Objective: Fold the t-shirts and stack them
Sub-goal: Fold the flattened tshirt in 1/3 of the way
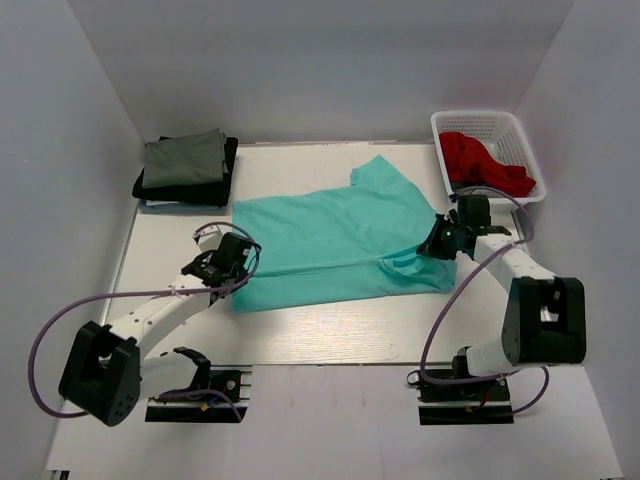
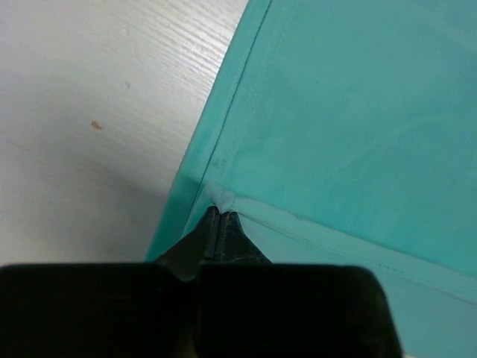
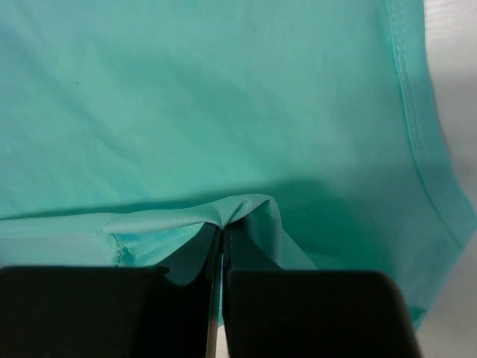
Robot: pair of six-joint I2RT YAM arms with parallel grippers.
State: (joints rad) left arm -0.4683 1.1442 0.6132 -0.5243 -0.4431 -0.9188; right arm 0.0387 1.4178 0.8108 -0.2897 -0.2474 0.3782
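A light teal t-shirt (image 1: 335, 240) lies spread across the middle of the table, its near edge folded over. My left gripper (image 1: 243, 262) is shut on the shirt's hem at its left edge; the left wrist view shows the pinched cloth (image 2: 220, 200) at my closed fingertips (image 2: 218, 216). My right gripper (image 1: 436, 243) is shut on a raised fold at the shirt's right side (image 3: 238, 209), fingertips (image 3: 223, 231) closed. A folded grey-green t-shirt (image 1: 185, 157) lies on a black one (image 1: 228, 172) at back left. A red t-shirt (image 1: 480, 162) lies in the basket.
A white lattice plastic basket (image 1: 525, 150) stands at the back right corner. Grey walls enclose the table on three sides. Both arm bases and looping cables sit at the near edge. Bare white tabletop (image 2: 82, 127) shows left of the teal shirt.
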